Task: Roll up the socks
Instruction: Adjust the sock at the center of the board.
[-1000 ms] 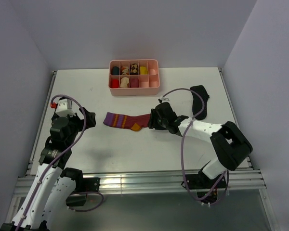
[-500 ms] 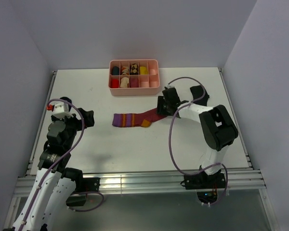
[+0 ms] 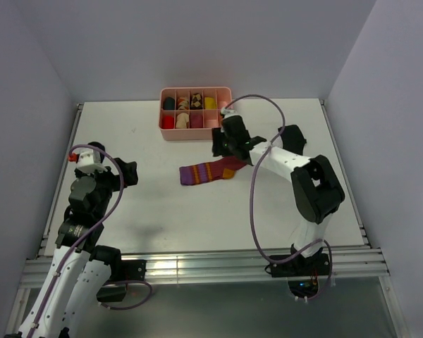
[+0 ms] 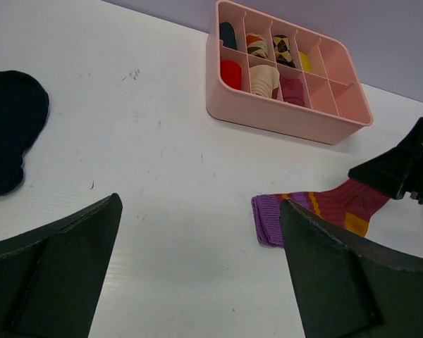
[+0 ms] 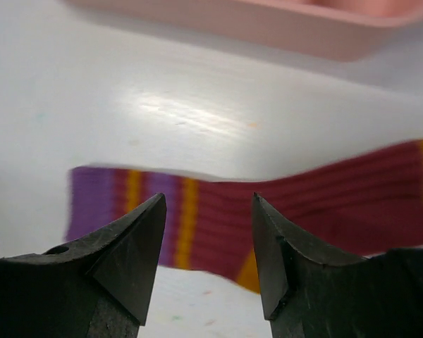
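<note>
Right gripper (image 5: 208, 201) and left gripper (image 4: 201, 203) are gaping empty; the striped sock (image 3: 208, 171), limp and light, is likely calling for an end pinch.

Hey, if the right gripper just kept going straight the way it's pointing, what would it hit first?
Most likely the striped sock: it lies just past the open right gripper in its wrist view, with the pink tray farther on. Depth is unclear.

White-and-black arms (image 3: 287, 163), looping purple cables (image 3: 252, 204) (matte black jaws).
</note>
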`<state>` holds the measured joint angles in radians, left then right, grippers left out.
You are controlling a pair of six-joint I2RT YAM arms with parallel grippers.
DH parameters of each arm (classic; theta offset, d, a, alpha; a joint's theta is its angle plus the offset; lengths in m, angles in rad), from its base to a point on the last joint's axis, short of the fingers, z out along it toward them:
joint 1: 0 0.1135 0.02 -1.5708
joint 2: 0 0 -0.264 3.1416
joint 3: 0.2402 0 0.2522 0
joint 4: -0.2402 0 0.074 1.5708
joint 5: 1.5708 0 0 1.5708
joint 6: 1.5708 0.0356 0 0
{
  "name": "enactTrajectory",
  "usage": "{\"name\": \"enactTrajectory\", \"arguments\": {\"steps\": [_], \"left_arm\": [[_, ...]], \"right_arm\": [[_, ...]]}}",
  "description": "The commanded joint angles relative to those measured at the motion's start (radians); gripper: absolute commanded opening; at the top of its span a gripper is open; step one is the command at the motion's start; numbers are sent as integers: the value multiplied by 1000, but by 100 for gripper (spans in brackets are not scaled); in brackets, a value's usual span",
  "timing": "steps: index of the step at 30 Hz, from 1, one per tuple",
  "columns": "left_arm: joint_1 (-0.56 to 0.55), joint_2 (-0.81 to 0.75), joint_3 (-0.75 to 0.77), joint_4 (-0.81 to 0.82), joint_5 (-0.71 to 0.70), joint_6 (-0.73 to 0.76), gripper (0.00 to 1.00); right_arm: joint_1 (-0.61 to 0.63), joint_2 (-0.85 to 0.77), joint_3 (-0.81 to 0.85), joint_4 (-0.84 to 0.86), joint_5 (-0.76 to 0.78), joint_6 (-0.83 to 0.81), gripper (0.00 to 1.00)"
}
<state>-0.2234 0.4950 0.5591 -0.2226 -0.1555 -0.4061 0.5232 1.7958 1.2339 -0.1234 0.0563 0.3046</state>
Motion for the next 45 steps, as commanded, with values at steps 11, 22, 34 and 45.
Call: {"name": "enactTrajectory", "arguments": {"steps": [11, 22, 34, 45], "left_arm": [[-2, 11, 5, 26, -9, 1, 99], [-2, 7, 5, 28, 7, 0, 99], [-2, 11, 5, 29, 17, 0, 98], [-2, 24, 5, 26, 19, 0, 98]], "right_arm": [[310, 241, 173, -13, 42, -79, 56], [416, 49, -190, -39, -52, -133, 56], [327, -312, -192, -220, 74, -75, 67], [-32, -21, 47, -249, 103, -35, 54]]}}
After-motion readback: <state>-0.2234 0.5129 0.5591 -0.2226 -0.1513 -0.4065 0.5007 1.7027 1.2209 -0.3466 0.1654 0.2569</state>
